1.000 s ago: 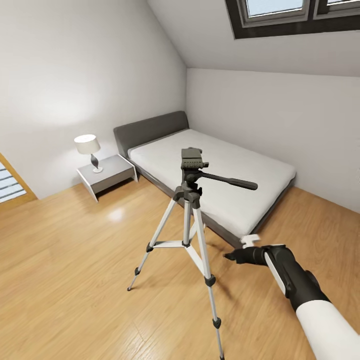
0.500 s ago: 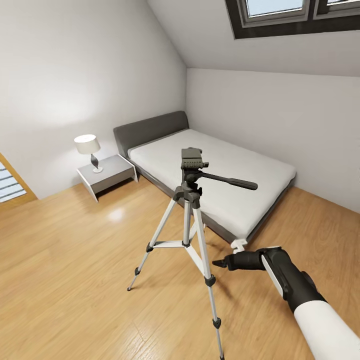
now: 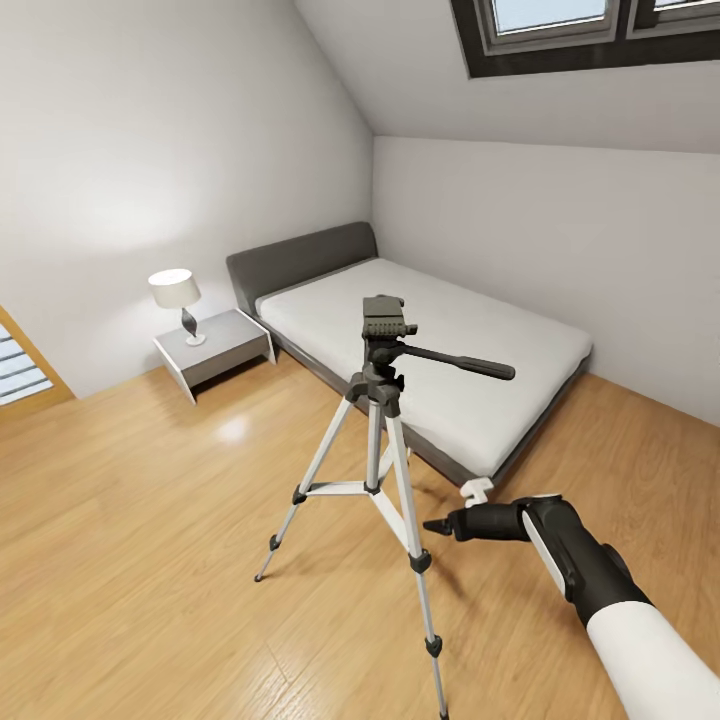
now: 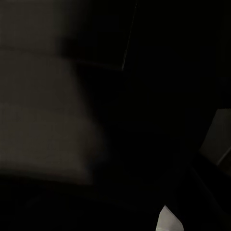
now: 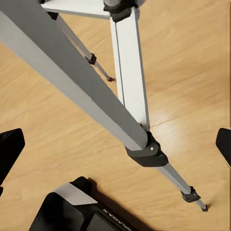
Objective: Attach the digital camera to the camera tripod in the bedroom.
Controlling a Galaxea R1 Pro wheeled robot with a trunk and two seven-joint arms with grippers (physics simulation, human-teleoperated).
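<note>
Wooden floor (image 3: pixel 150 520) lies bare left of the tripod (image 3: pixel 378 400), the bed (image 3: pixel 430 350) close behind — right gripper (image 3: pixel 437 524) beside a leg, jaws spread, holding nothing.

Tripod (image 3: pixel 377 430): silver legs w/ black joints, feet & head, black handle. Bed (image 3: pixel 420 350): dark grey frame & headboard, white mattress. Floor (image 3: pixel 150 560): light honey wood planks w/ fine grain lines. Walls & sloped ceiling white; skylight (image 3: pixel 580 30) frame dark brown-grey. Nightstand (image 3: pixel 215 350): white sides, grey top & front. Lamp (image 3: pixel 176 300): white shade, dark base. Right arm (image 3: pixel 600 590): black forearm w/ white strip, white upper sleeve. Left wrist view nearly all black, w/ dim grey patches.
</note>
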